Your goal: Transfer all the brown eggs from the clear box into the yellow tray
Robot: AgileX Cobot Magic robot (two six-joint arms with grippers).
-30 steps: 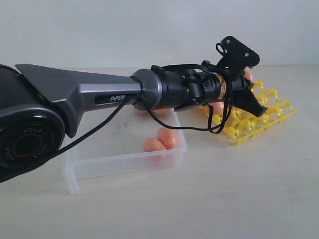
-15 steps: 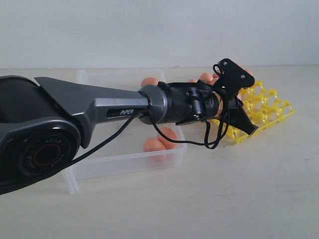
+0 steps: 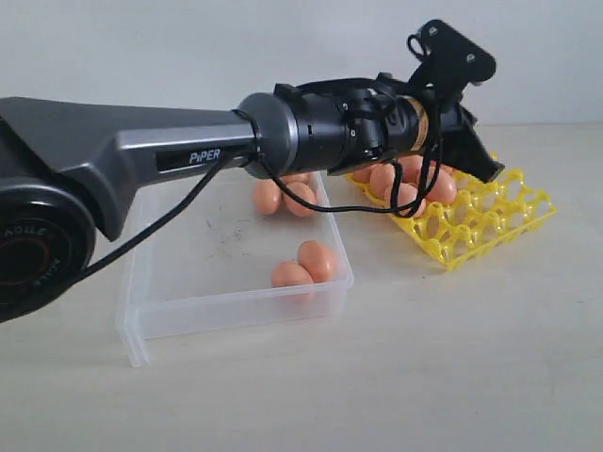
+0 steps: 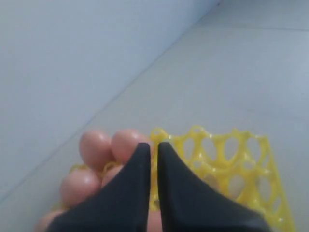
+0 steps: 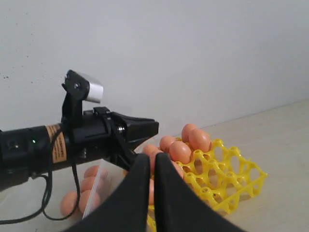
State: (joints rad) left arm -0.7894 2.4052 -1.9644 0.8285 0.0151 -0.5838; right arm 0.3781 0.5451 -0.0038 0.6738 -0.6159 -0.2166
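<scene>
Hovering over the yellow tray [image 3: 495, 218], left gripper [image 4: 152, 145] closed, empty; brown eggs [image 4: 96, 147] seated just beyond its tips, at least five more in the clear box [image 3: 236, 303] behind its wrist, its arm [image 3: 188, 155] partly screening both; right gripper [image 5: 150, 157] likewise closed, empty.

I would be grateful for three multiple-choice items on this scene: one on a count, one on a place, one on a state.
1. How many brown eggs show in the clear box, exterior view? A. One. B. Five. C. Nine.
2. Where is the left tool? A. Over the yellow tray. B. Inside the clear box. C. Far from both.
3. How do the left tool's jaws stand? A. Wide open. B. Shut on an egg. C. Shut, empty.
1 B: two lie at its near corner, three towards its far side. 2 A: the left wrist view shows tray cups under its tips. 3 C: the tips are together with nothing between.
</scene>
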